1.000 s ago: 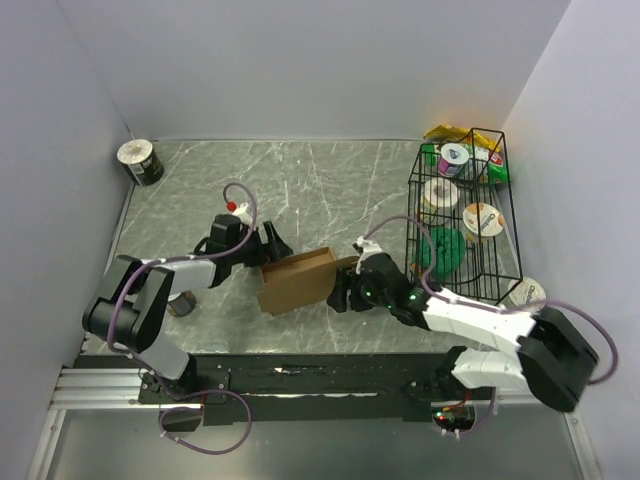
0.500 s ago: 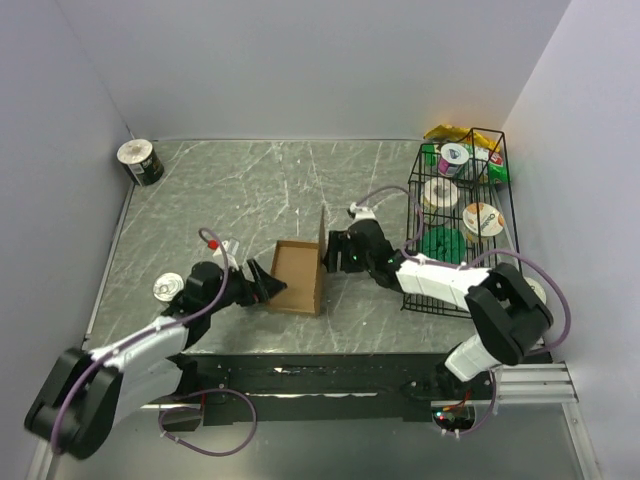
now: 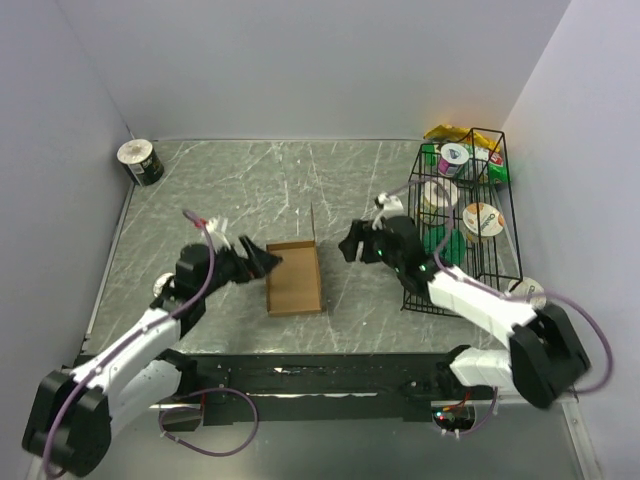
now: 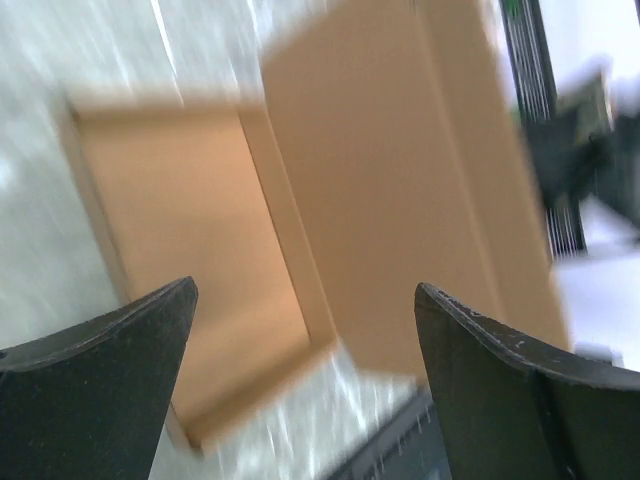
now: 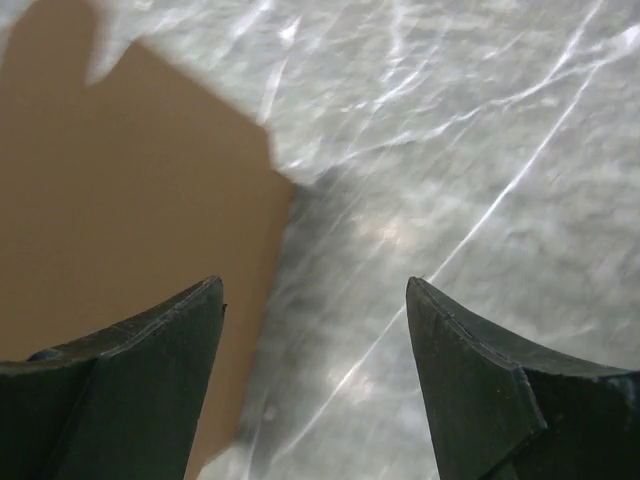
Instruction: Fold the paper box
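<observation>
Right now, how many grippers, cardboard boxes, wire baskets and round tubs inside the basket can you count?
Black two-finger grippers: 2
Brown cardboard box, an open tray: 1
Black wire basket: 1
Round white-topped tubs inside the basket: 3
Total: 7

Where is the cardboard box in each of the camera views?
Top view: the cardboard box sits near the middle of the table.
Left wrist: the cardboard box fills the centre of the picture.
Right wrist: the cardboard box covers the left side.
Shared landmark: the grey marbled table under it.
</observation>
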